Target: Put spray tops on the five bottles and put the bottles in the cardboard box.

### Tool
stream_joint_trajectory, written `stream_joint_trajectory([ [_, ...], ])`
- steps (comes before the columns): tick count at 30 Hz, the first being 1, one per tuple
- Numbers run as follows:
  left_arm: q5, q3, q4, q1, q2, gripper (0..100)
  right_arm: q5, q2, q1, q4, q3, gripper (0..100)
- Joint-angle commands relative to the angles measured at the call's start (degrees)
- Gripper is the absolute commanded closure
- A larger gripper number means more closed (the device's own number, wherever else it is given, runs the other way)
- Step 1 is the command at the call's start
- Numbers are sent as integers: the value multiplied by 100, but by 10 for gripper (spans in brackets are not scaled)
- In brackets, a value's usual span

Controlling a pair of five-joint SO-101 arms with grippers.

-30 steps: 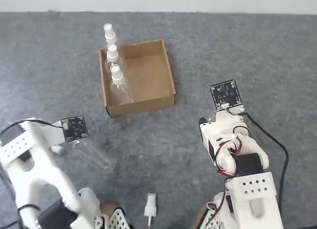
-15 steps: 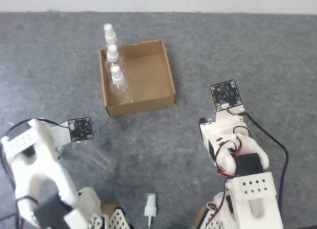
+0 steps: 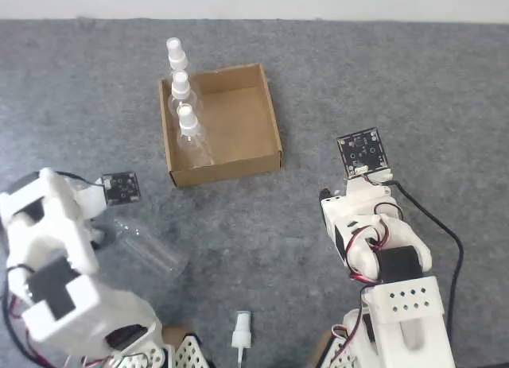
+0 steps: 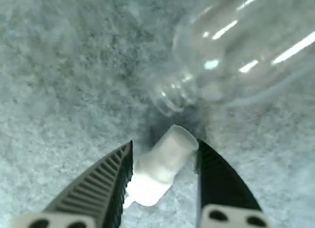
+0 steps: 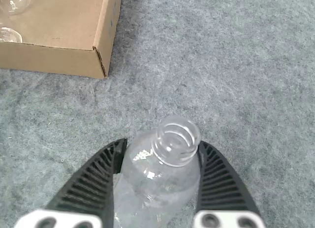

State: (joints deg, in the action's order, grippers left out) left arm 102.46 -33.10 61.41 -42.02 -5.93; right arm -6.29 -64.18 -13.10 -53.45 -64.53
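A clear bottle (image 3: 151,249) with no top lies on the carpet by my left arm (image 3: 56,249). Its open neck (image 4: 172,97) points at a white spray top (image 4: 160,166) lying just in front of it. My left gripper (image 4: 162,146) is open, one finger on each side of that spray top. The right gripper (image 5: 161,143) is shut on another topless clear bottle (image 5: 162,164), neck up. A second spray top (image 3: 242,330) lies near the table's front edge. The cardboard box (image 3: 238,118) holds capped bottles (image 3: 191,133) along its left wall.
A third capped bottle (image 3: 175,54) stands at the box's far left corner; I cannot tell whether it is inside. My right arm (image 3: 382,257) stands on the right of the grey carpet. The box's near corner (image 5: 101,60) lies to the left of the right gripper.
My left arm has come down over the spray top by the lying bottle's neck. The right arm and its bottle have not moved.
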Motion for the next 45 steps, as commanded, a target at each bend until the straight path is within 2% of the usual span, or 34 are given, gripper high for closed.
stream_joint_trajectory([
  [1,-448,479,62,105,-105,858,-79,-154,48,127,44,919],
  [5,-791,523,79,202,-193,911,-79,-154,48,127,44,919],
  [15,-1749,576,105,352,-185,968,-79,-154,48,127,44,921],
  [18,-2022,910,642,378,-185,978,-79,-154,48,127,44,922],
  [25,-2444,2360,2831,387,-193,978,-79,-154,48,127,44,922],
  [30,-2822,3002,3710,378,-193,978,-79,-154,48,127,44,922],
  [40,-3666,3538,3895,360,-123,988,-79,-189,48,145,0,923],
  [45,-3921,3512,3895,378,615,988,-79,-189,48,145,0,923],
])
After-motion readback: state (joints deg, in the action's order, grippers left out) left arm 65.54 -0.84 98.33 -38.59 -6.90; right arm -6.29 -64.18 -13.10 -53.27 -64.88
